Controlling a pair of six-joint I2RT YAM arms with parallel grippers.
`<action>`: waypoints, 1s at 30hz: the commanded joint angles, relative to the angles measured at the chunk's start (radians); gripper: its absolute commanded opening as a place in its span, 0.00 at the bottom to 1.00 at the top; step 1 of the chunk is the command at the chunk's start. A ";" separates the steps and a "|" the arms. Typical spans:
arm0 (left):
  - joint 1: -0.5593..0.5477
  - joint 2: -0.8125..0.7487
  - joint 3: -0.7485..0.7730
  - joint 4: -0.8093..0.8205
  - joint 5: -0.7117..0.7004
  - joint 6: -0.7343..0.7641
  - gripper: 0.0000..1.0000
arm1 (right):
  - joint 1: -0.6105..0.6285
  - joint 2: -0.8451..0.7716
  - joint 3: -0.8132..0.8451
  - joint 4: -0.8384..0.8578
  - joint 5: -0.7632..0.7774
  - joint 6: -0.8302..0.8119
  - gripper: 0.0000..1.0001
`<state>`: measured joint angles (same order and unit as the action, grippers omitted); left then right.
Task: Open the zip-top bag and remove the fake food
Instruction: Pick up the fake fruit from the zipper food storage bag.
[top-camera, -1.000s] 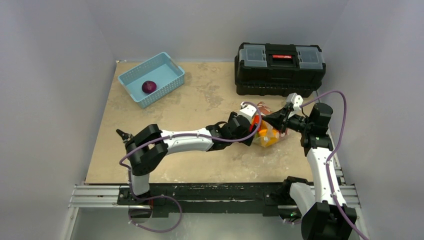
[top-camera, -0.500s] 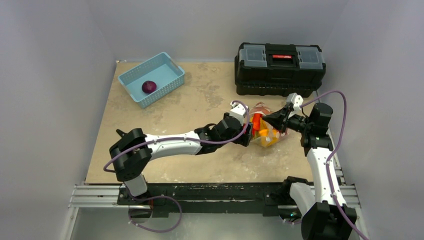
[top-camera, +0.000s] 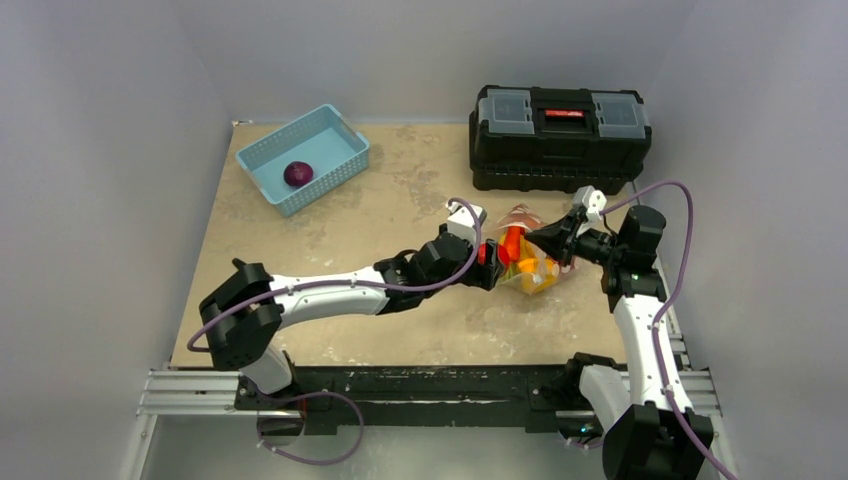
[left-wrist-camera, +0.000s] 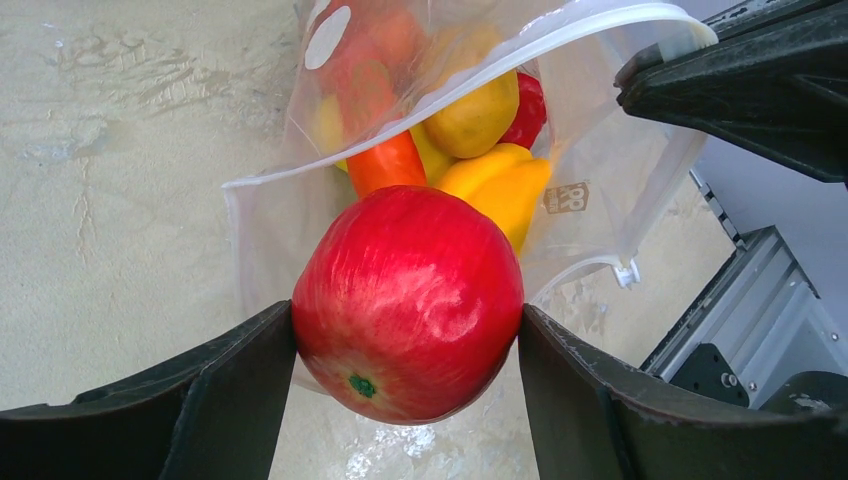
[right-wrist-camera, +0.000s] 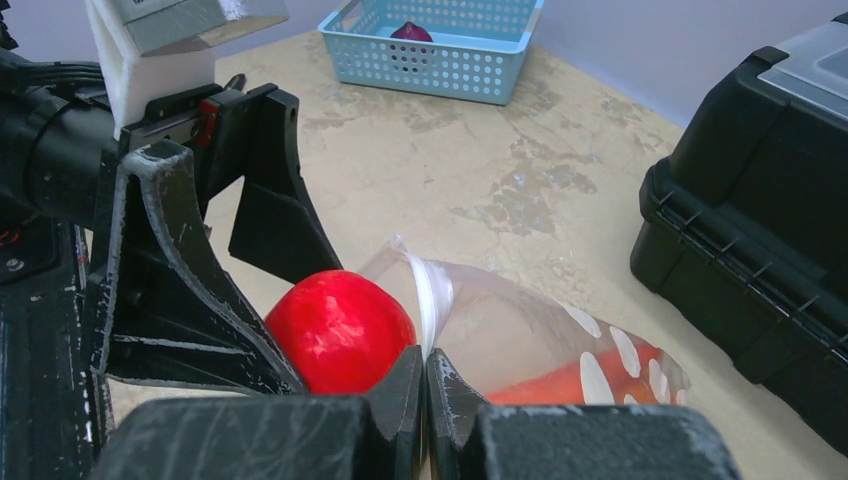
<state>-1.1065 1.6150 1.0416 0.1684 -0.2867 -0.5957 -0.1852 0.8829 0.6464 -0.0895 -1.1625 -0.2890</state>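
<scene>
Red fruit is held between the left gripper fingers at the zip-top bag mouth.
The bag rim is pinched by the right gripper, at the fruit's 3 o'clock.

The left arm and the right arm share one look: smooth white shells over the long links and chunky black housings at the joints. A thin purple cable loops loose alongside each. The left gripper has broad matte black fingers with pale scuffs on the edges, and a white block sits on its wrist. The right gripper has black fingers too, speckled grey with wear.
</scene>
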 joint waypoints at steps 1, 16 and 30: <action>0.005 -0.057 -0.026 0.091 0.012 -0.031 0.00 | 0.001 -0.015 0.008 0.028 -0.006 0.001 0.00; 0.017 -0.160 -0.108 0.176 0.059 -0.059 0.00 | 0.001 -0.012 0.007 0.026 0.001 -0.003 0.00; 0.183 -0.334 -0.309 0.324 0.223 -0.142 0.00 | 0.002 -0.015 0.007 0.023 0.001 -0.008 0.00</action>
<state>-0.9718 1.3689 0.7670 0.3992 -0.1234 -0.7078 -0.1852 0.8829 0.6464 -0.0895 -1.1618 -0.2897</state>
